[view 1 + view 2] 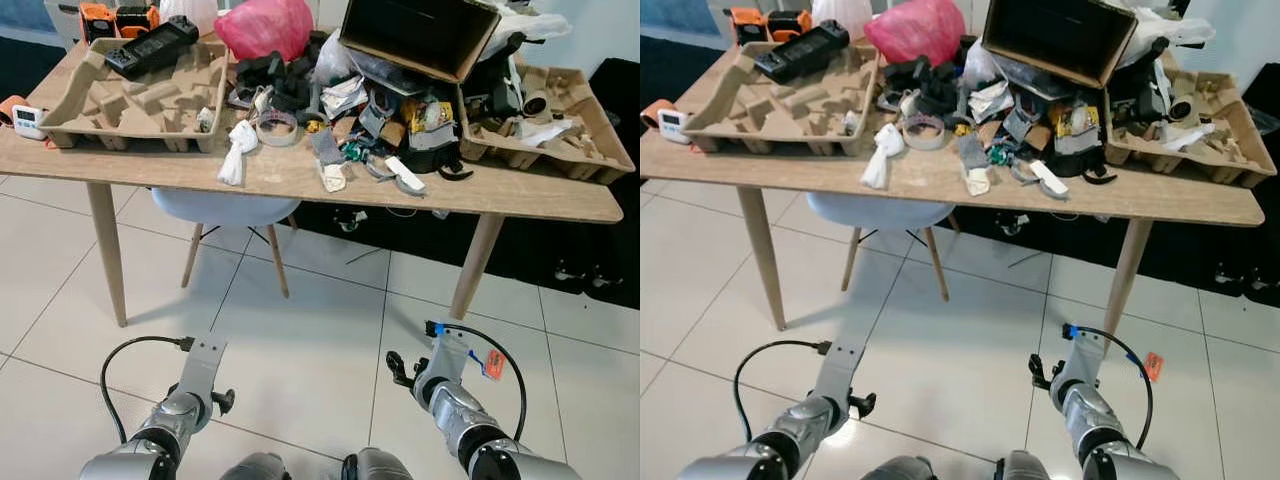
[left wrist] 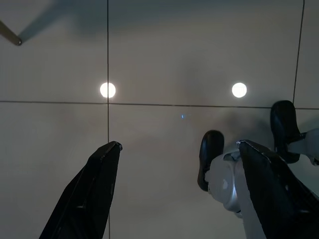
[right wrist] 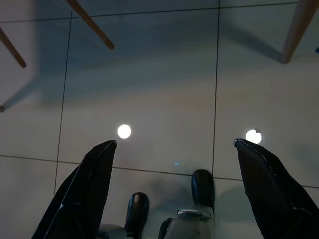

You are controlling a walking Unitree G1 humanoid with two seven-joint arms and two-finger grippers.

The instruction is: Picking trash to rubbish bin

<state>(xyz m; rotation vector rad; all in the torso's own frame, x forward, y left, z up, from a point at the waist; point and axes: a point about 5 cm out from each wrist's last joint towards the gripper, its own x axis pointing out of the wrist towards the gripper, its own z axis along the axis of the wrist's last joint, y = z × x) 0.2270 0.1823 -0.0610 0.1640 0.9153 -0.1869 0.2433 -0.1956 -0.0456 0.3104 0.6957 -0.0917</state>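
Note:
A wooden table stands ahead, heaped with clutter. Near its front edge lie a crumpled white tissue, a tape roll and small scraps. A pink plastic bag sits at the back. Both silver arms hang low over the tiled floor, well short of the table: the left arm and the right arm. In the wrist views my left gripper and my right gripper are open above bare tiles, holding nothing.
Beige pulp trays fill the table's two ends, and an open cardboard box stands at the back. A white chair is tucked under the table. A black mat with cables lies on the floor at the right.

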